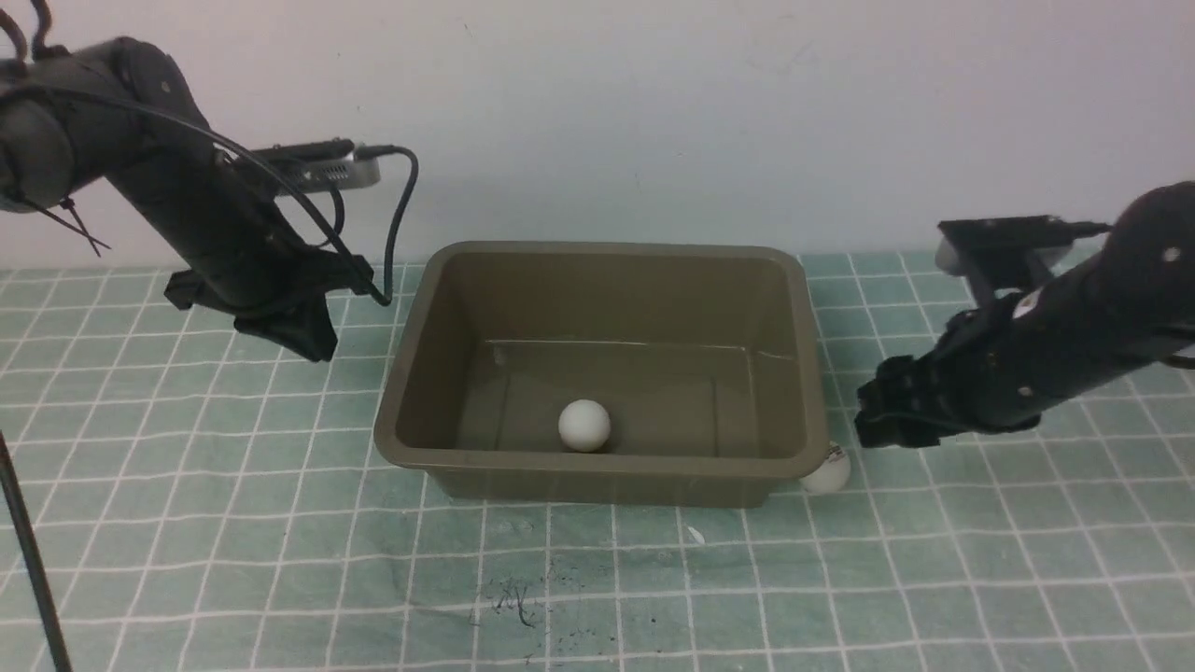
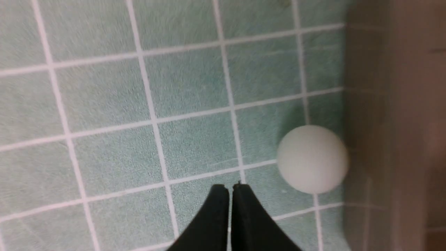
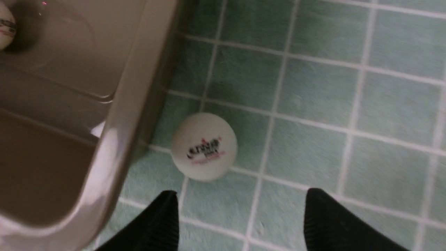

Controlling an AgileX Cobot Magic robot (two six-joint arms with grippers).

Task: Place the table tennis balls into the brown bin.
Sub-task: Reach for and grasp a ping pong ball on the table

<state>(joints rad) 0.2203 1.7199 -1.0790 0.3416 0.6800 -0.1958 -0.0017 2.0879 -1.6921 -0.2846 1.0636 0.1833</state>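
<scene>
The brown bin [image 1: 794, 373] stands mid-table with one white table tennis ball [image 1: 584, 425] on its floor. A second ball [image 1: 827, 469], printed with a logo [image 3: 204, 146], lies on the mat against the bin's front right corner. My right gripper [image 1: 870, 431] hovers just right of it, open and empty [image 3: 242, 194]. A third plain ball [image 2: 312, 158] rests on the mat against the bin's outer wall [image 2: 393, 139]. My left gripper [image 2: 230, 186] is shut on nothing beside it. In the front view this gripper [image 1: 313, 347] hangs left of the bin and that ball is hidden.
A green mat with a white grid [image 1: 233, 523] covers the table. A pale wall [image 1: 653, 112] rises close behind the bin. A dark cable [image 1: 28, 551] runs along the front left edge. In the right wrist view the bin's ball [image 3: 5, 26] peeks in at a corner.
</scene>
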